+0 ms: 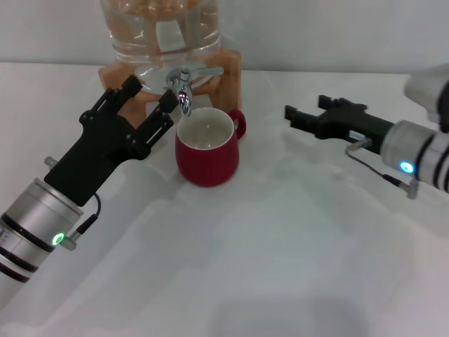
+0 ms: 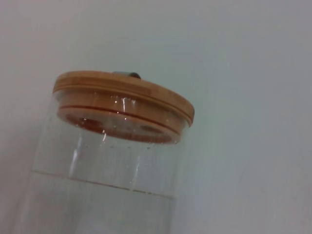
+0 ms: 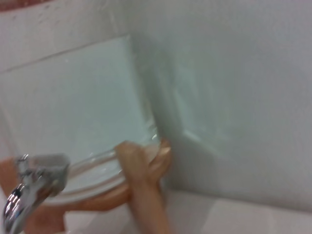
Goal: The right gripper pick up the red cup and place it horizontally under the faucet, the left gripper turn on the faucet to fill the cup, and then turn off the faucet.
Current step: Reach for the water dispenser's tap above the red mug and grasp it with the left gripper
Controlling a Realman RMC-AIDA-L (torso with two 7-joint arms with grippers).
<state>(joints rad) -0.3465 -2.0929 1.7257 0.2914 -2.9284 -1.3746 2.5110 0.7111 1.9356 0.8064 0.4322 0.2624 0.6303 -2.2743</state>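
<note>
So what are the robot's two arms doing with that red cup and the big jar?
The glossy red ceramic cup stands upright on the white table, right under the shiny chrome faucet of the clear glass jar in its wooden stand. The left gripper, open, is beside the faucet, fingers near its spout. The right gripper is off to the cup's right, holding nothing.

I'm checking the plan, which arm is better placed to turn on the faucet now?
Left. The left end effector is open right beside the faucet, above the red cup standing under the spout. The right end effector sits off to the cup's right, apart.
</note>
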